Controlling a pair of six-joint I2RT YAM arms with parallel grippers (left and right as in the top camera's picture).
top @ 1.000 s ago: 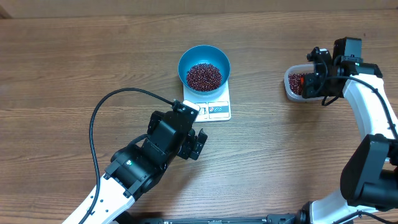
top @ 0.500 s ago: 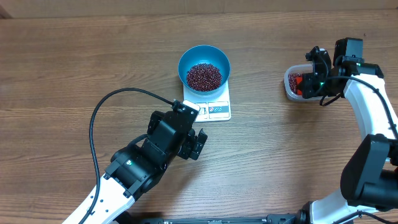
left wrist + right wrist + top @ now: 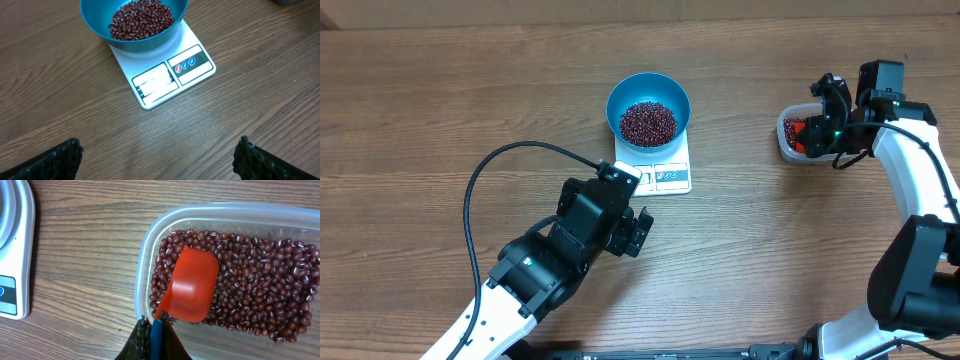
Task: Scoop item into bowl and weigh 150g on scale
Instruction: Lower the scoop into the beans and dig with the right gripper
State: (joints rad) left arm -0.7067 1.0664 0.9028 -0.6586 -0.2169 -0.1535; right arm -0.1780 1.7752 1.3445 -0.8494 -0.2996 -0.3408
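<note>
while small dark red beans (image 3: 260,280) fill the clear plastic tub (image 3: 144,265), the red scoop (image 3: 192,287) rests on them, handle pinched by the right gripper (image 3: 154,329); the round blue bowl (image 3: 616,100) on the white scale (image 3: 665,178) lies well leftward, near the gaping left gripper (image 3: 638,231).

Background is all table (image 3: 420,120): brown wood-grain top, matte, with the grain running left to right in the overhead view and darker streaks mixed in. It fills almost the whole overhead frame. A thin paler strip runs along the top edge, widest at upper left; can't tell what it is. Both wrist views show the same surface close up, with the grain lines sharp. Light is even and diffuse, shadows are soft and short.
</note>
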